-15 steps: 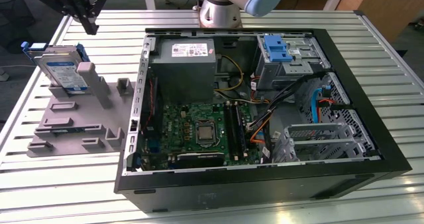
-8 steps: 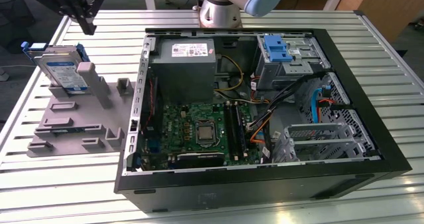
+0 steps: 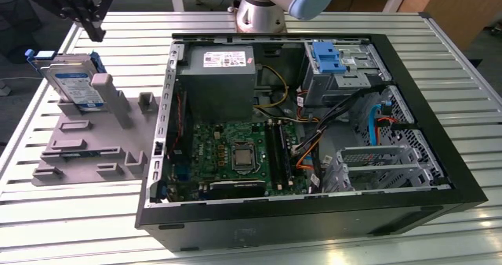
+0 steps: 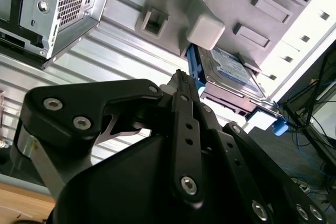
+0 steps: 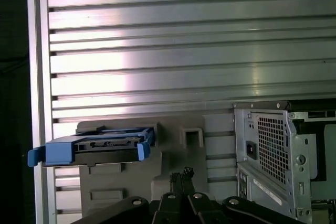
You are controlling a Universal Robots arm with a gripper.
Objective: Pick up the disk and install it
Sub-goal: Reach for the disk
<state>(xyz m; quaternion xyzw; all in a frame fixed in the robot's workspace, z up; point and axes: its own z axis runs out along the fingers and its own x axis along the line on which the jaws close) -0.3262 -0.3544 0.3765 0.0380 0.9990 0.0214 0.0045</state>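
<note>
Open black computer case (image 3: 314, 224) lies on the slatted table (image 3: 471, 53); the arm (image 3: 263, 9) reaches toward the exterior view's left; a grey holder (image 3: 86, 141) props the disk (image 3: 74, 83) upright, white-and-blue label showing; the gripper (image 3: 96, 34) hovers above it, fingers together, empty.

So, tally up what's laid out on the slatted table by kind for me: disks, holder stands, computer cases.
Disk: 1
Grey holder stand: 1
Open computer case: 1
Total: 3
</note>
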